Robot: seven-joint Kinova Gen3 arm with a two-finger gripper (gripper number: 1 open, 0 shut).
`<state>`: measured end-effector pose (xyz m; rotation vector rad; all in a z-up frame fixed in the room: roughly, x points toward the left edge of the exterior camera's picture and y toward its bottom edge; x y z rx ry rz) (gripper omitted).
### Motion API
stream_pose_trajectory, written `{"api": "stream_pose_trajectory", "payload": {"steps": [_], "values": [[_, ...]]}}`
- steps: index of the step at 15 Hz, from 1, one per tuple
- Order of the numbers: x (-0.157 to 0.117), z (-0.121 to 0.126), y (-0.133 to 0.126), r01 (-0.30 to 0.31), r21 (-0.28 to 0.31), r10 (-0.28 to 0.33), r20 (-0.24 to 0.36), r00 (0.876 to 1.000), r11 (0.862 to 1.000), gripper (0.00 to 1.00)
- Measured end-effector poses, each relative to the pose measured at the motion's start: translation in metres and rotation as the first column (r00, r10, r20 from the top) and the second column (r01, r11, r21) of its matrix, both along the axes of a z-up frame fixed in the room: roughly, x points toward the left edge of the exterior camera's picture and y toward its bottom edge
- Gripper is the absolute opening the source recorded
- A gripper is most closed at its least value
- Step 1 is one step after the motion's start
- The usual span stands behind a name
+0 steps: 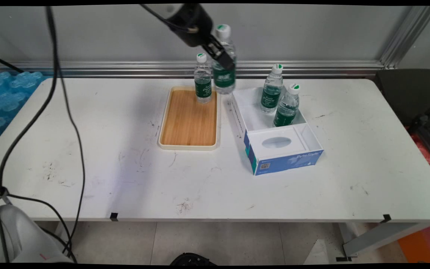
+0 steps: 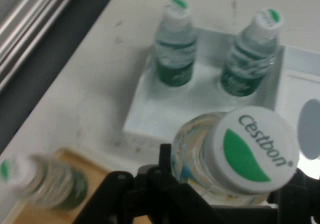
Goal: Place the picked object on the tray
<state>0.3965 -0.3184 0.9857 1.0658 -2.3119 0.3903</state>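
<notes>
Clear plastic, green-labelled: held bottle (image 1: 224,63), upper centre of the main view, lifted clear of the table (image 1: 88,149) above the gap between tray and box. Clamped at the upper body by the black gripper (image 1: 220,56), fingers closed on its sides below the cap; white cap with green leaf mark seen large at lower right of the hand view (image 2: 247,151). Judged moderately heavy if full, thin-walled and yielding under squeeze, smooth and likely slippery; firmest hold judged at the shoulder or labelled waist, not the cap.

Left to right in the main view:
- Blue plastic-wrapped packs (image 1: 6,97), far left edge, off the table.
- Black cables (image 1: 65,112), hanging, glossy.
- Tray (image 1: 189,144), left of centre: wood-grain floor, cream rounded rim, shallow, rectangular.
- Standing bottle (image 1: 203,78), upright at the tray's far end, same make.
- Box (image 1: 286,160), right of centre: white card, blue printed front, open-topped, oval cut-out in the near panel.
- Two boxed bottles (image 1: 272,89) (image 1: 286,106), in the box's far compartment, both upright.
</notes>
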Motion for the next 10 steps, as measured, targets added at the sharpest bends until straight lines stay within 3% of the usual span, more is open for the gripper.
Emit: {"api": "stream_pose_trajectory", "payload": {"steps": [5, 10], "values": [[0.044, -0.008, 0.017, -0.116, 0.006, 0.116, -0.017, 0.993, 0.993, 0.0], [0.062, -0.032, 0.02, -0.174, 0.017, 0.174, -0.037, 0.984, 0.985, 0.0]]}}
